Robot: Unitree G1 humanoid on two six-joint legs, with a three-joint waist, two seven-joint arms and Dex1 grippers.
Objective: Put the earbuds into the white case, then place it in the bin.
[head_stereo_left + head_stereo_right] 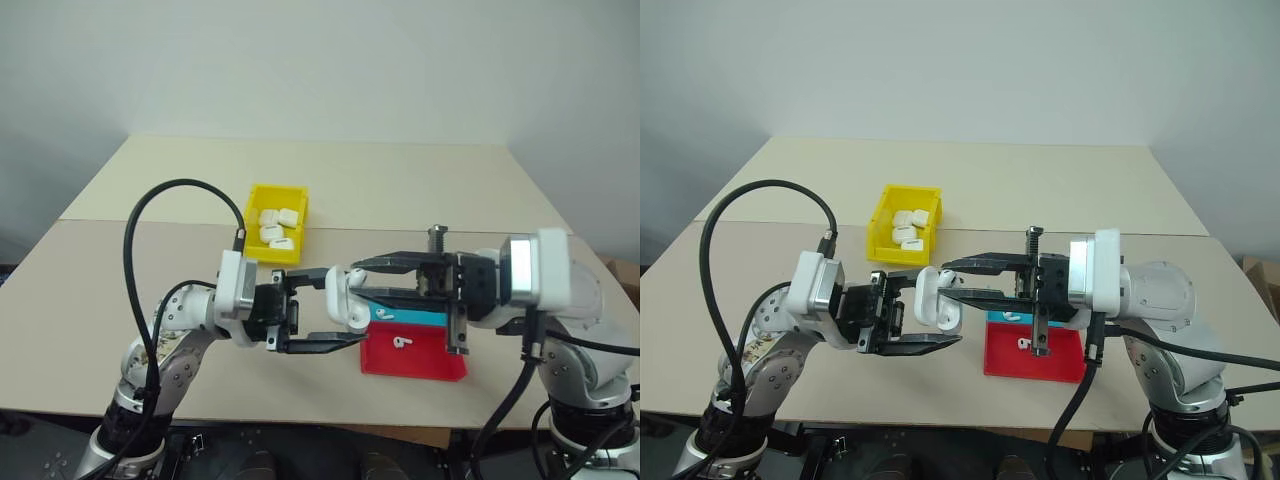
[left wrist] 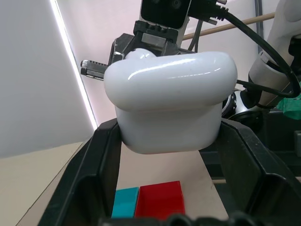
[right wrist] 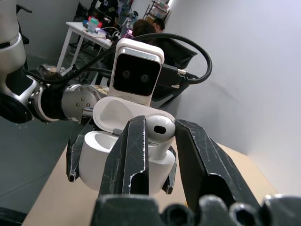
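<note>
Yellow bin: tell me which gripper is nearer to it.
Left. The left gripper, holding the open white case, sits just in front of the yellow bin. The right gripper, pinching an earbud, is farther to the right, above the red tray.

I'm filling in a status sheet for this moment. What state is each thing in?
white case: lid open, held in the air by the left pincer.
earbud: pinched in the right pincer, stem down over the case.
second earbud: lying loose in the red tray.
yellow bin: holds several closed cases.
blue tray: holds one earbud.
</note>
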